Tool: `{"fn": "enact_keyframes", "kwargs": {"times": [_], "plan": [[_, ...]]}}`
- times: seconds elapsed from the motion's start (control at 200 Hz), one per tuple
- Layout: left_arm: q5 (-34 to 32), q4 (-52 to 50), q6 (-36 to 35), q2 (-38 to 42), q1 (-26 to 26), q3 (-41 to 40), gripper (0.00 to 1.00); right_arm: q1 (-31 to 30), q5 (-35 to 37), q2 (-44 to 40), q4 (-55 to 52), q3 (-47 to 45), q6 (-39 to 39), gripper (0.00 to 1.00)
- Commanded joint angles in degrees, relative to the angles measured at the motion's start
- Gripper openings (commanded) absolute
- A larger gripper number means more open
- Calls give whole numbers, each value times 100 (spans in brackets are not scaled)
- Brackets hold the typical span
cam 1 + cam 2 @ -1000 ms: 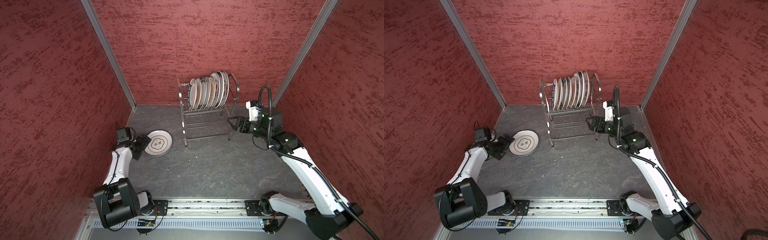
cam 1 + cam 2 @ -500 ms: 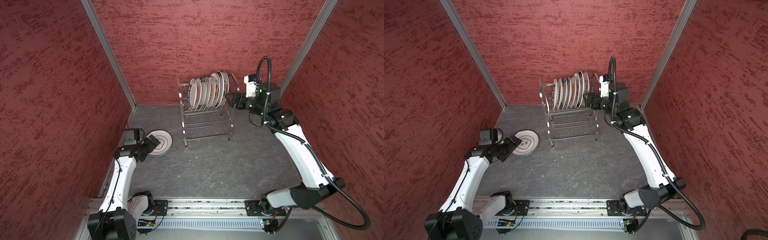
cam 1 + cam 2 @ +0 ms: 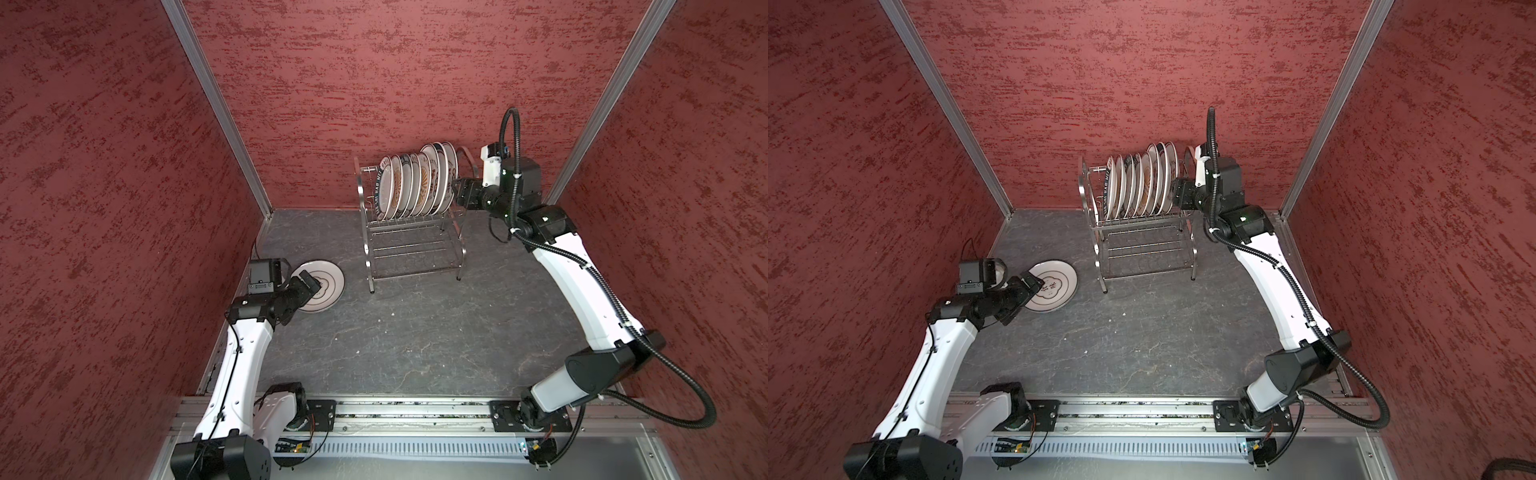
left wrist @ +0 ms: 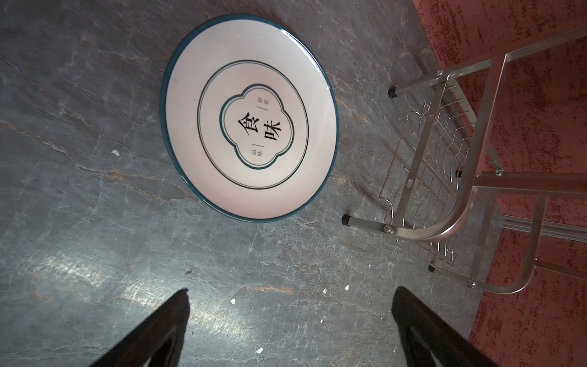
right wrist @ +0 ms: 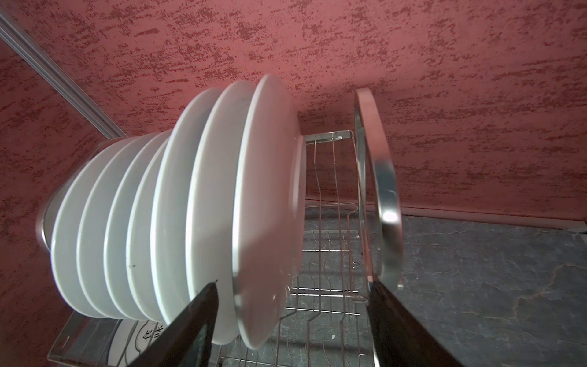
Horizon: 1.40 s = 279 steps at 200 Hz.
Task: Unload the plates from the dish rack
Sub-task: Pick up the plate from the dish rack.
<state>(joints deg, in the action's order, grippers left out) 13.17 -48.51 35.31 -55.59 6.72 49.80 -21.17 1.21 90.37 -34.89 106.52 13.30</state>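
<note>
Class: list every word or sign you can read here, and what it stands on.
"食味": large, middle of the plate on the table.
"品味": small, same plate.
Second small pair there: too small to read.
Rim lettering on the end plate in the dish rack: too blurred.

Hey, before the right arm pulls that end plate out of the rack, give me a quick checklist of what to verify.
1. The end plate sits between the right jaws: ok, its rim is in the gap.
2. The right jaws are closed on it: not ok, they stand open with space on both sides.
3. The neighbouring plate is outside the grip: cannot tell.
4. The rack's end arch is clear of the right jaws: cannot tell, it is very close.
5. The left jaws are open and empty: ok.
6. The plate on the table lies flat: ok.
</note>
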Motion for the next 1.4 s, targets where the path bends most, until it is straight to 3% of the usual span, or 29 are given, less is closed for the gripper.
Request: {"fn": "enact_keyframes", "kwargs": {"times": [0.0,0.19,0.571,0.992,1.393], "plan": [[-10,138,20,21,-30,-136,100,26,259,64,206,204,-124,68],[-1,186,20,-39,-28,-207,99,26,240,206,214,326,-139,57],[31,285,86,-75,-30,-312,99,-3,309,623,25,739,-34,48],[69,413,108,-128,-39,-409,99,-177,819,1217,-575,1401,15,46],[72,523,166,-202,-33,-554,99,-220,995,1239,-762,1357,6,31]]}}
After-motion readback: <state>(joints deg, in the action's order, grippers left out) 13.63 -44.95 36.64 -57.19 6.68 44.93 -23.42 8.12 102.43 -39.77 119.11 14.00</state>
